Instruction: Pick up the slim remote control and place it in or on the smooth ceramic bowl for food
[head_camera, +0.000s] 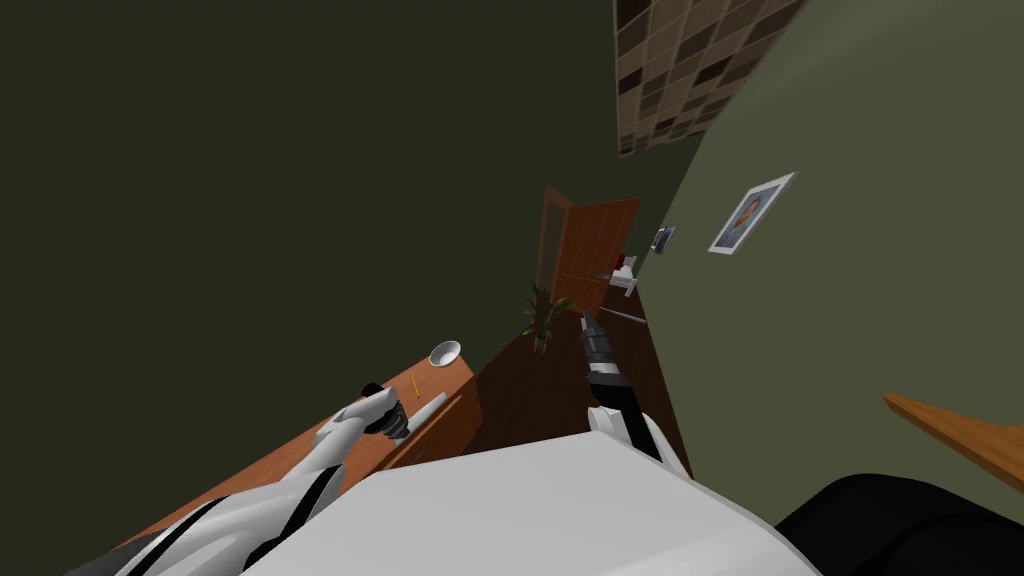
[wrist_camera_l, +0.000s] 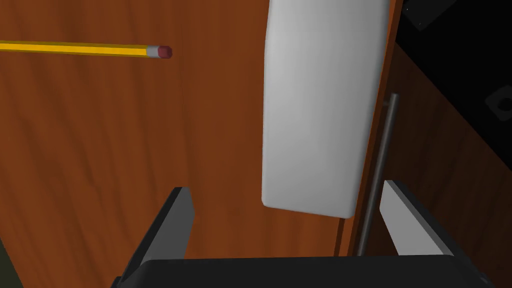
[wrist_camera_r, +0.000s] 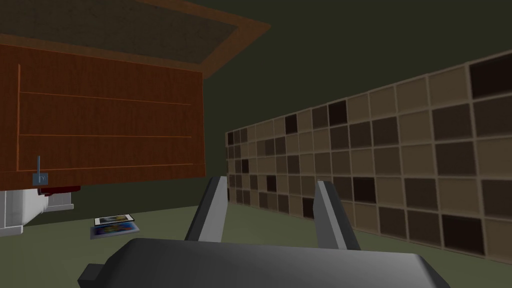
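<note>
Hovering the left gripper (wrist_camera_l: 286, 187) low over the remote (wrist_camera_l: 317, 110), fingers spread and gripping nothing yet. Remote's a plain pale grey slab, smooth with rounded corners, lying right along the edge of the wood-grain table (wrist_camera_l: 90, 150). Its near end sits between the fingers but off-centre. My worry: one finger hangs past the table edge by a thin grey bar handle (wrist_camera_l: 380, 160), so coming down it could catch the edge, or closing could nudge the remote off. Yellow pencil (wrist_camera_l: 85, 49) with a reddish eraser lies well apart. White round bowl (head_camera: 445, 352) sits further along the table. Right gripper (wrist_camera_r: 270, 180) is idle, fingers apart, empty.
</note>
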